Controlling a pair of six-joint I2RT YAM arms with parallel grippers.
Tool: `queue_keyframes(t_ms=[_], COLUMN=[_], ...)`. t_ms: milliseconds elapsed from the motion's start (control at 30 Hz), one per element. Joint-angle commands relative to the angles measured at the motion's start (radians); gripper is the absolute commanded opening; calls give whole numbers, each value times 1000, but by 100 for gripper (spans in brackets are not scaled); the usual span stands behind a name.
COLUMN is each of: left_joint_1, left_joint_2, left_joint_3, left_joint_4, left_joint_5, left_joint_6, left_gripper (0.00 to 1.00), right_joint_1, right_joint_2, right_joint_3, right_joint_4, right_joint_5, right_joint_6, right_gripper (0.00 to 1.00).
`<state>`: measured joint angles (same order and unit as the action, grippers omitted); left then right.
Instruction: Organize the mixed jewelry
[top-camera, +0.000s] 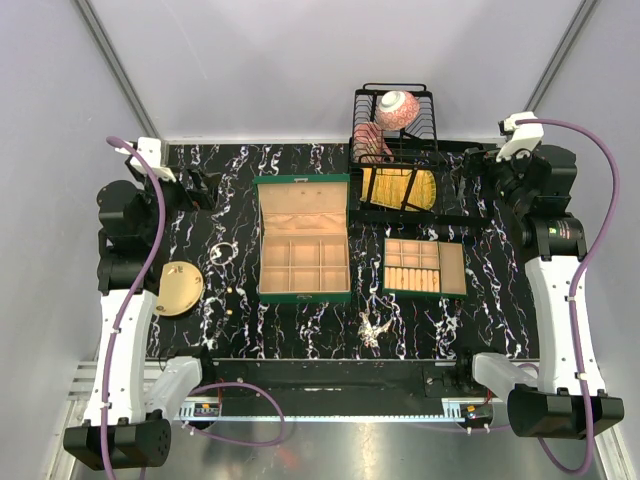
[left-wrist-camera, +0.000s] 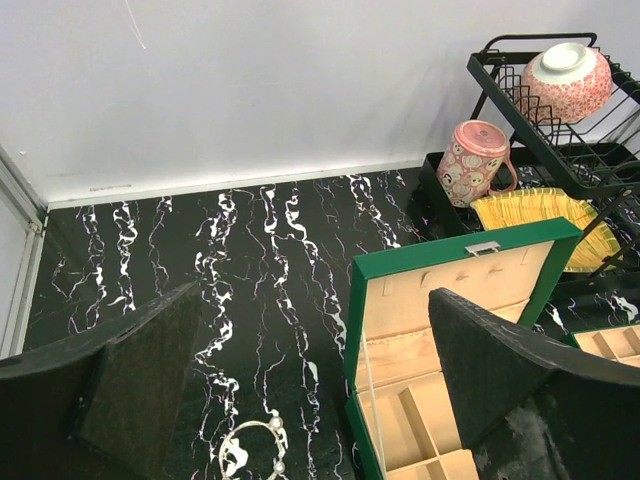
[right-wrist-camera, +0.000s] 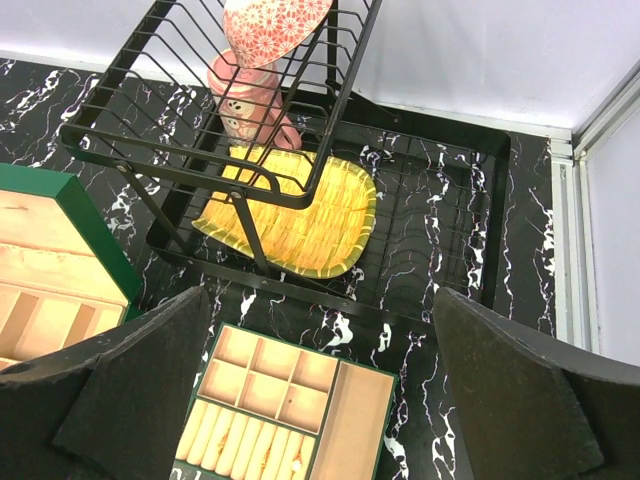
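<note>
Currently both jaws released. On the left gripper (left-wrist-camera: 312, 300), fingers spread wide, nothing between; right gripper (right-wrist-camera: 322, 300) same, empty, beside right end of black dish rack. Mixed jewelry loose on black marble tabletop (top-camera: 300, 328): tangled silvery cluster (top-camera: 372, 326) near front edge, just ahead of gap between boxes; beaded hoop (left-wrist-camera: 272, 428) flat on marble, left of open large green jewelry box (top-camera: 304, 240), between it and gold plate (top-camera: 180, 288). Box compartments look bare.

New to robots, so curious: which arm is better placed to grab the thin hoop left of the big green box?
Probably left: the hoop lies on its side, near the open left gripper; the right gripper hovers by the dish rack.
</note>
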<state>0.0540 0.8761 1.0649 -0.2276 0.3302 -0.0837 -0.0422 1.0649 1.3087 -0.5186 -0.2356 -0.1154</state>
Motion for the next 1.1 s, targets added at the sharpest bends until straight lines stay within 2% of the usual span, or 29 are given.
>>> queue_keyframes(t_ms=[0, 400, 567, 700, 800, 833, 933, 967, 1067], left_joint_1=[-2, 0, -3, -16, -28, -32, -45, -49, -49], left_joint_2=[-23, -40, -51, -52, -51, -48, -39, -35, -17], left_joint_3=[-2, -3, -5, -26, -39, -40, -45, -43, -33], left_joint_4=[25, -18, -98, -156, -206, -214, -246, -251, -262], left_joint_5=[24, 58, 156, 243, 276, 283, 306, 308, 293], left_joint_6=[1, 18, 103, 168, 219, 245, 288, 294, 297], left_gripper=[99, 99, 99, 99, 99, 99, 99, 99, 99], right_joint_1=[1, 2, 5, 36, 157, 245, 376, 457, 562], right_joint_2=[-19, -33, -23, -5, -2, -5, -25, -26, -7], right_joint_3=[27, 23, 32, 26, -14, -52, -147, -166, -238], right_joint_4=[14, -34, -173, -363, -457, -472, -475, -472, -448], right_joint_5=[-34, -76, -206, -297, -263, -220, -137, -116, -59], right_joint_6=[-9, -52, -160, -356, -469, -492, -529, -530, -535], right_gripper=[100, 100, 100, 100, 97, 96, 94, 93, 86])
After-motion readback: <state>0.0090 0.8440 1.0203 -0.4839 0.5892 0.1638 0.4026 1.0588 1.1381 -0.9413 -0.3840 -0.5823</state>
